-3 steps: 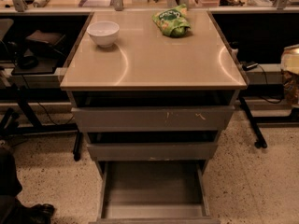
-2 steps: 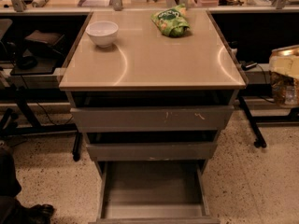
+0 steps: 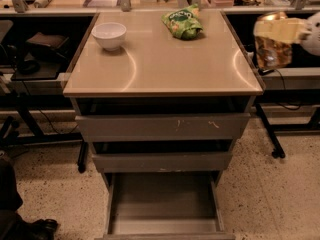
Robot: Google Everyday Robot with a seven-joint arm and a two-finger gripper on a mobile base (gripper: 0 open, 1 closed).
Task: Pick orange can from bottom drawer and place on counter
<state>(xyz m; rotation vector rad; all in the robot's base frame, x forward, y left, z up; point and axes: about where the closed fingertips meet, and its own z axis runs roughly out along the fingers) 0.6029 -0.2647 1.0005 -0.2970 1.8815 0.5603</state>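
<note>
My gripper (image 3: 278,30) is at the right edge of the camera view, just off the right side of the counter (image 3: 165,64) and a little above its level. It is shut on the orange can (image 3: 271,53), a shiny orange-brown can that hangs below the pale fingers (image 3: 287,29). The can is in the air, clear of the counter's right edge. The bottom drawer (image 3: 165,224) is pulled out at the foot of the cabinet, and its grey tray shows nothing in it.
A white bowl (image 3: 109,35) stands at the counter's back left and a green snack bag (image 3: 183,23) at the back middle. The two upper drawers (image 3: 162,127) stand slightly open. Desks with cables flank the cabinet, and a shelf with clutter runs behind it.
The gripper with the orange can has moved left and up from the right edge, closer to the counter's right side. The drawers, bowl and bag have not moved.
</note>
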